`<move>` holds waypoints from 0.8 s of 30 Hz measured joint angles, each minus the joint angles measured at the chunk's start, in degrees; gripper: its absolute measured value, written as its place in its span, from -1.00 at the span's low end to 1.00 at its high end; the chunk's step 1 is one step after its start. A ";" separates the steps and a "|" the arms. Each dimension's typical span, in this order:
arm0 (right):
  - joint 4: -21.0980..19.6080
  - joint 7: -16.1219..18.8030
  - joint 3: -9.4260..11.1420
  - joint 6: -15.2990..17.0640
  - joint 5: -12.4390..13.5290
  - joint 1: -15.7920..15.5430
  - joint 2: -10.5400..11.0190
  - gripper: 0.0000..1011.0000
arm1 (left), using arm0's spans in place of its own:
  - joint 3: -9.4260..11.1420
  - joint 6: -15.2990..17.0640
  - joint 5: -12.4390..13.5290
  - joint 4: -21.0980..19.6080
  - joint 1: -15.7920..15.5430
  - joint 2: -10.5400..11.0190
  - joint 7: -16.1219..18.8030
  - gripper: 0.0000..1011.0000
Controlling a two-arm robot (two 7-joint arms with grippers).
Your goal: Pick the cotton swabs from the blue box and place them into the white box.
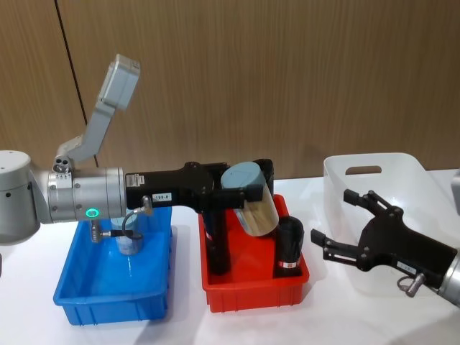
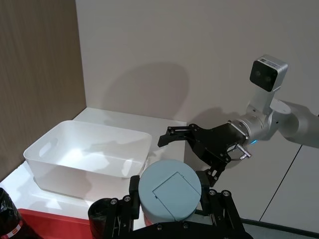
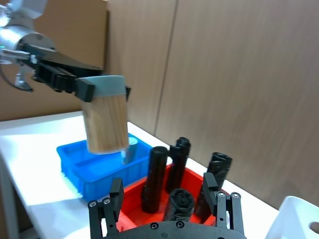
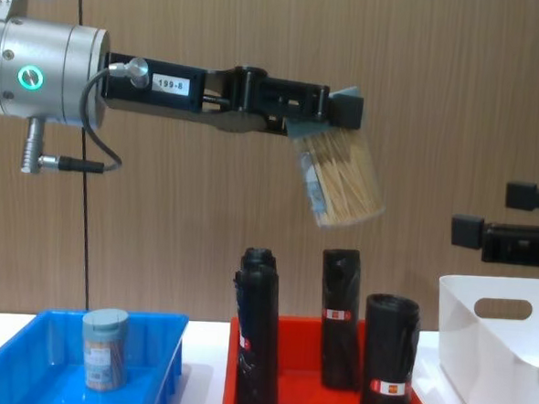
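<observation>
Lower left: blue tray (image 1: 108, 305). Centre: red tray (image 1: 251, 291), black rolls (image 4: 342, 280) marked with red labels (image 4: 339, 313). Right: white bin (image 1: 410, 180). Upper centre: tub (image 4: 344, 184), grey-blue lid, tan sticks; second tub (image 4: 105, 349) coloured alike. Black: left gripper (image 1: 244, 192), right gripper (image 1: 332, 215). Brown wood grain seen on wall (image 1: 287, 72).

One tub of cotton swabs (image 4: 341, 183), clear with a grey-blue lid, hangs tilted, lid uppermost, gripped by the left gripper (image 4: 328, 109) high between the two boxes; a second tub (image 4: 104, 349) stands upright in the shallow blue box (image 4: 19, 335); the tall white box (image 4: 493, 367) sits far right.
</observation>
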 joint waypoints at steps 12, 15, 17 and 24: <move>2.62 10.53 0.66 6.33 3.24 5.40 1.66 0.98 | 0.00 0.00 -0.01 0.00 0.00 0.00 -0.03 0.33; 3.50 12.78 0.67 8.31 3.45 7.09 1.86 0.98 | -0.01 0.00 -0.01 0.00 0.00 0.00 -0.03 0.33; 3.95 13.76 0.65 9.24 3.49 7.90 1.90 0.98 | 0.00 0.00 -0.01 0.00 0.00 0.00 -0.03 0.33; 6.51 18.83 0.01 13.44 3.22 12.28 1.78 0.98 | -0.01 0.00 -0.01 0.00 0.00 0.00 -0.04 0.33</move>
